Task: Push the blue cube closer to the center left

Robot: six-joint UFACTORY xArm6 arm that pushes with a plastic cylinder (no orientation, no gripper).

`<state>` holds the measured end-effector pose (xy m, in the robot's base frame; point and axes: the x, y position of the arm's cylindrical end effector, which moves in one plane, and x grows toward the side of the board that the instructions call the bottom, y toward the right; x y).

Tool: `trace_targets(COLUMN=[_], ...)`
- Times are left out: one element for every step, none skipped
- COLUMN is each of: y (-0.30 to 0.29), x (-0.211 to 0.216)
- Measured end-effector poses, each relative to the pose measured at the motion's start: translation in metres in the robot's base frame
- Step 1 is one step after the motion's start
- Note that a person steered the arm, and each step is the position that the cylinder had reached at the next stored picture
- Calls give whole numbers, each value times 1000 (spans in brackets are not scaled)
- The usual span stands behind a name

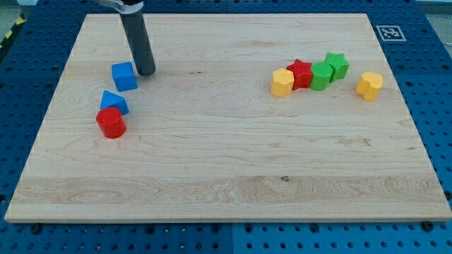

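Observation:
The blue cube (123, 76) sits on the wooden board (226, 162) at the view's upper left. My tip (145, 72) stands just to the cube's right, touching or nearly touching its upper right side. Below the cube, a blue triangular block (113, 103) lies against a red cylinder (111, 123).
At the view's right is a cluster: a yellow block (282, 82), a red star (301, 73), a green cylinder (321, 76) and a green star (337, 65). A yellow block (369, 85) sits apart, further right. A fiducial marker (388, 32) lies off the board's top right corner.

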<state>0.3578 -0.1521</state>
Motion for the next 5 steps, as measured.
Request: trace_targets(y=[-15,-21,-21,-21,-21], x=[0,0,0,2,12])
